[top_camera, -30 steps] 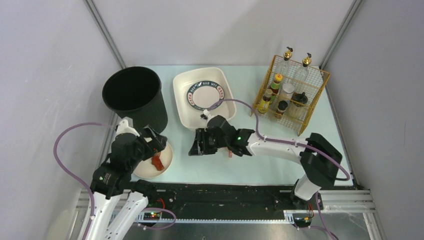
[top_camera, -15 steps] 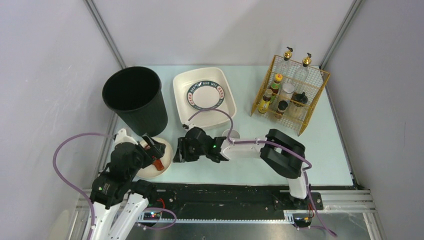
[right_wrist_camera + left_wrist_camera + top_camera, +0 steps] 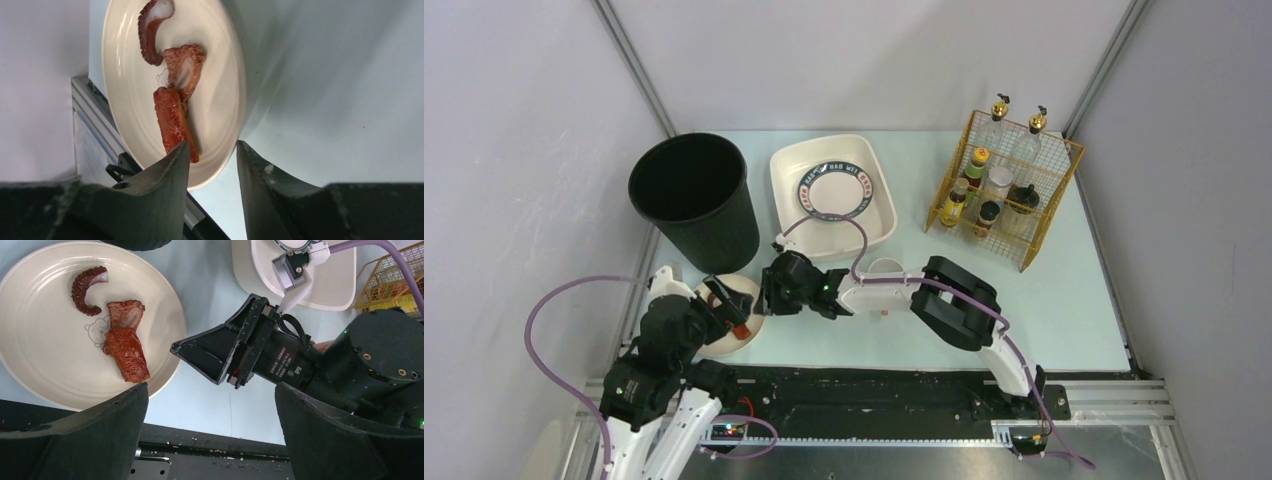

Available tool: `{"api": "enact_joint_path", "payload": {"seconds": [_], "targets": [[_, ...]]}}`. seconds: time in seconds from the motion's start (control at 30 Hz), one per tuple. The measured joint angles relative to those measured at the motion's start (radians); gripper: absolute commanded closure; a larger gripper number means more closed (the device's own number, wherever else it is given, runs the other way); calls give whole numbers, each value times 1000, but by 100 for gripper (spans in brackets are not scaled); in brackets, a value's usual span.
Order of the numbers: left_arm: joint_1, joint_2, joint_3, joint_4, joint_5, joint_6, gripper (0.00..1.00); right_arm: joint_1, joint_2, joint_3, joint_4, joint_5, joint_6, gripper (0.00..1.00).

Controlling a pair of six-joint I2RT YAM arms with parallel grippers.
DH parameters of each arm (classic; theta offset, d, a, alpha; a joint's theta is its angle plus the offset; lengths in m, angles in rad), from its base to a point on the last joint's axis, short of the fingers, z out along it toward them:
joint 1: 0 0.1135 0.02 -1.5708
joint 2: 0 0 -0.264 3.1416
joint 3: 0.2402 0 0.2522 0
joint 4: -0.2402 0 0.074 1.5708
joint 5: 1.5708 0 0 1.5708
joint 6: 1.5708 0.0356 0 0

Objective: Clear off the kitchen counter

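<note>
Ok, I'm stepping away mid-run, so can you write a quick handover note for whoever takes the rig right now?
Left gripper: open, above the cream plate, holding nothing.
Right gripper: open, jaws straddling its right rim, not clamped.
Plate sits front left on the kitchen counter, carrying a tentacle and two meat pieces.
Done: a patterned plate lies in the white tub; bottles stand in the wire rack.
Left: probably scraps into the black bin, cream plate into the tub.
</note>
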Motion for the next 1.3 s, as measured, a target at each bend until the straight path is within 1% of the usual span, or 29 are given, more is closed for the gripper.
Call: {"api": "enact_joint_path", "payload": {"seconds": [0.13, 0.3, 0.53, 0.8, 0.83, 0.87, 1.0, 1.1, 1.3], "targets": [[0, -5, 0, -6, 3, 0, 0, 5, 30, 50, -50, 31, -2, 62], [0, -11, 0, -13, 3, 1, 0, 8, 43, 64, -105, 56, -3, 63], [0, -11, 0, -16, 4, 1, 0, 9, 56, 84, -133, 67, -2, 73], [0, -18, 0, -18, 10, 1, 0, 7, 56, 86, -132, 67, 3, 93], [0, -18, 0, -18, 13, 1, 0, 5, 56, 86, -132, 68, 4, 99], [0, -18, 0, -18, 16, 1, 0, 3, 56, 84, -132, 68, 3, 100], [0, -20, -1, -19, 26, 2, 0, -6, 54, 60, -129, 65, -4, 100], [0, -21, -8, -19, 33, 1, 0, -15, 25, 9, -111, 63, -4, 100], [0, -18, -37, -21, 50, -1, 0, -57, -111, -146, -130, 73, -21, 100]]}}
